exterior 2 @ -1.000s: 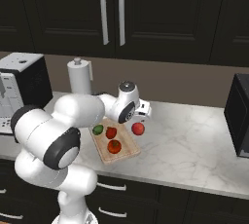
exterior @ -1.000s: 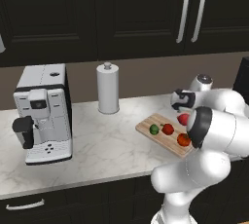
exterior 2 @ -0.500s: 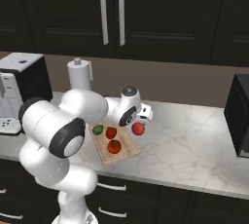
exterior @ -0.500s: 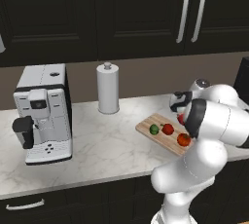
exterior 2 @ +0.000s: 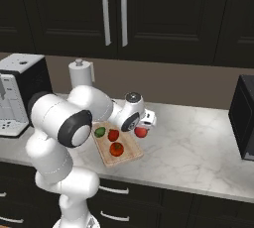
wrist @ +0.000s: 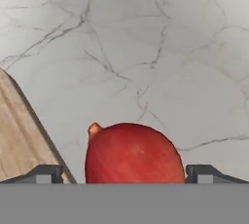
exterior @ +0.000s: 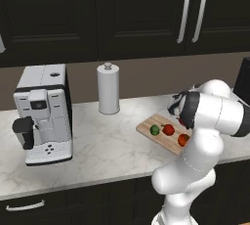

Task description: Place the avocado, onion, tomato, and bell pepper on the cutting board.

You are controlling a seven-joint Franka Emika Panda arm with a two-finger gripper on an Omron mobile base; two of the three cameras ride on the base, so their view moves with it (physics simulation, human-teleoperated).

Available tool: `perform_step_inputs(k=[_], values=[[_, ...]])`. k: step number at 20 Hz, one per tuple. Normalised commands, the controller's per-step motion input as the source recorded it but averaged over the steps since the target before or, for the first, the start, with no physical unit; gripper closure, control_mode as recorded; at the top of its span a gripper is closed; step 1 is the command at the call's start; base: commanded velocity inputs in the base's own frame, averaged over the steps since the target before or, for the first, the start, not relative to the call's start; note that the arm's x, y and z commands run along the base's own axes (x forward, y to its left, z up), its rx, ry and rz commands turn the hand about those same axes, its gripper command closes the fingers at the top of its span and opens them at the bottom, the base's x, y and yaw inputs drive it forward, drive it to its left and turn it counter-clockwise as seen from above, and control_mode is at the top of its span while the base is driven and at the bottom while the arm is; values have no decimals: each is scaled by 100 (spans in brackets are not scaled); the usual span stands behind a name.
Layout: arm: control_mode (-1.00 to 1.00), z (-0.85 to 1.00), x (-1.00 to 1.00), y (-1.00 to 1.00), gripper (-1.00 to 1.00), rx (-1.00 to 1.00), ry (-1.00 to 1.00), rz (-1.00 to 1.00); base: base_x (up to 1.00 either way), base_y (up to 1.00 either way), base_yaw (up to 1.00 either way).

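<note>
You see the gripper (wrist: pixel 124 177) spread wide, its 2 tips flanking the onion (wrist: pixel 132 153) on the marble counter (wrist: pixel 146 47), just right of the cutting board (exterior 2: pixel 124 158). The avocado (exterior 2: pixel 100 132) stays on the board; the arm has leaned further forward.

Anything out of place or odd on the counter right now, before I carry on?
Nothing spilled or damaged. One item is off the cutting board: a red onion lies on the marble counter just beside the board's edge, between the open fingers of the hand. The avocado and two red items sit on the board.
</note>
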Motion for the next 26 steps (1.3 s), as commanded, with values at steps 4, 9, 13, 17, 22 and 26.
perform_step_inputs(k=[4,9,13,17,22,26], values=[[-100,-19,27,-13,-100,0,0,0,0,0,0],[-100,-28,25,-16,-100,0,1,0,0,0,0],[-100,-41,8,-13,100,-1,5,0,0,0,0],[-100,-26,0,-23,100,0,6,0,0,0,0],[-100,7,0,-6,100,0,1,1,0,0,0],[-100,63,-1,4,100,0,0,7,0,0,0]])
